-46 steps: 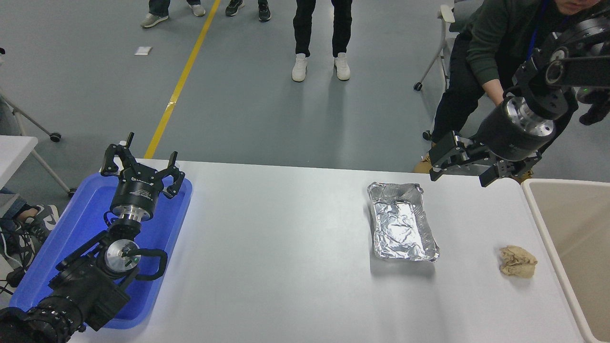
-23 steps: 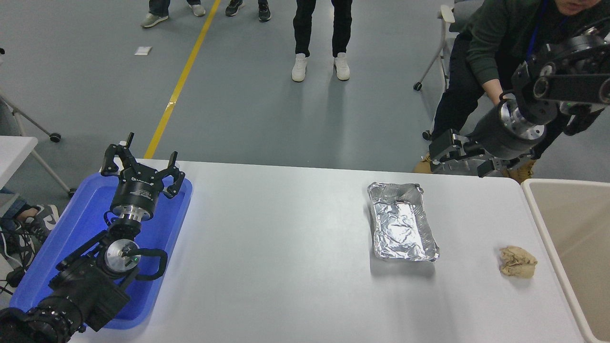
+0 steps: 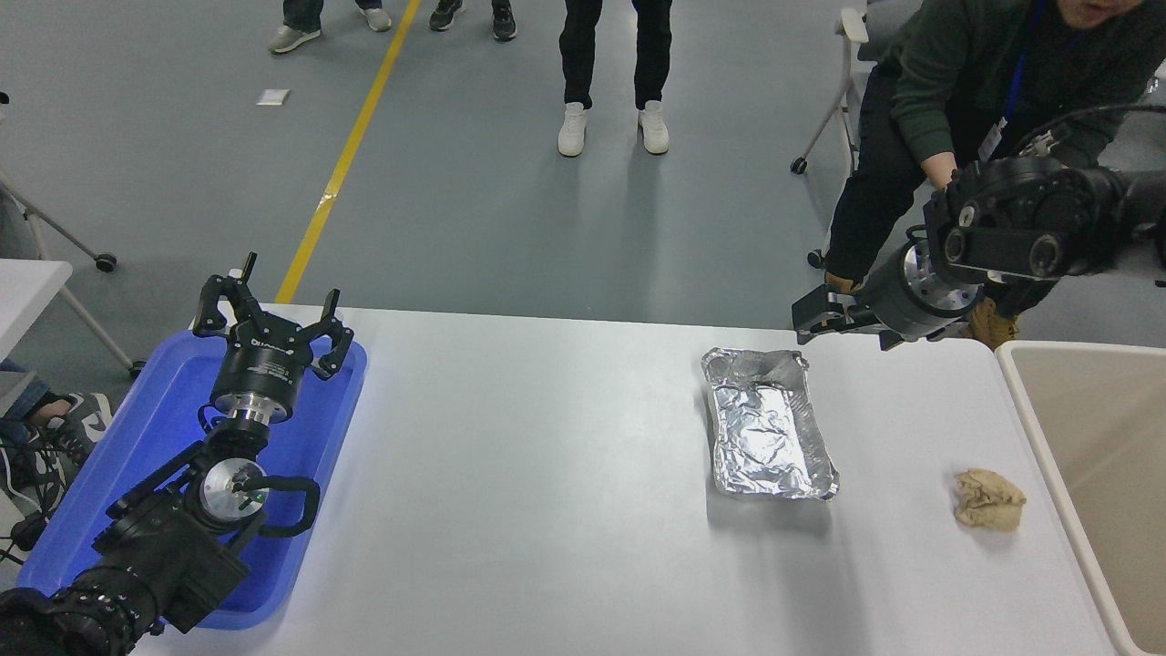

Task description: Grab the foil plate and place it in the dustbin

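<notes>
The foil plate [image 3: 768, 425] lies right of centre on the white table [image 3: 547, 474], a shiny crinkled rectangular tray with its long side running away from me. The beige dustbin [image 3: 1048, 446] stands against the table's right edge, only partly in frame. My right gripper [image 3: 836, 324] hangs open and holds nothing. It is high over the table's far edge, just beyond and to the right of the plate's far end, and does not touch it. My left gripper [image 3: 271, 314] stays parked, open, over the blue tray at the lower left.
A crumpled tan paper ball [image 3: 988, 499] lies between the plate and the dustbin. A blue tray [image 3: 109, 474] sits at the table's left end. A person in a dark green top [image 3: 947, 73] leans in behind my right arm; other people stand further back.
My right arm has swung down and leftward, bringing its gripper lower and closer to the plate's far end. The plate, paper ball and left arm have not moved.
</notes>
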Action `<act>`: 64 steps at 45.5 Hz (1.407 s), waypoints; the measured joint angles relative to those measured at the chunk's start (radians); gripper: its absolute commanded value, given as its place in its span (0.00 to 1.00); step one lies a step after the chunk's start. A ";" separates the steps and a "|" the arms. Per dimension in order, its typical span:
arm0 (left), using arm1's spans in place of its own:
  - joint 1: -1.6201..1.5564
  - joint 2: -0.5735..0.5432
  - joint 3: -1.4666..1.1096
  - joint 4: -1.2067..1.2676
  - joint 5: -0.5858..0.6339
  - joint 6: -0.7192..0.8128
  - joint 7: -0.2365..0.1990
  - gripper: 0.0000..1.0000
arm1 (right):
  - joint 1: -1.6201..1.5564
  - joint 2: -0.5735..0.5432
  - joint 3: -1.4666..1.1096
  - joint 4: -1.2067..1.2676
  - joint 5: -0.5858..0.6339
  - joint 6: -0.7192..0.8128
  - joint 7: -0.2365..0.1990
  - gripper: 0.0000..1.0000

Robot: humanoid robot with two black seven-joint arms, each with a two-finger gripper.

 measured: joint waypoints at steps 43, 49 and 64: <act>0.000 0.000 0.000 0.000 0.000 -0.001 0.000 1.00 | -0.464 0.135 0.024 -0.350 -0.006 -0.324 0.008 1.00; 0.000 0.000 0.000 0.000 0.000 -0.001 0.000 1.00 | -0.506 0.142 0.023 -0.368 -0.006 -0.362 0.009 0.98; 0.000 0.000 0.000 0.000 0.000 -0.001 0.000 1.00 | -0.583 0.151 0.023 -0.387 -0.007 -0.452 0.010 0.86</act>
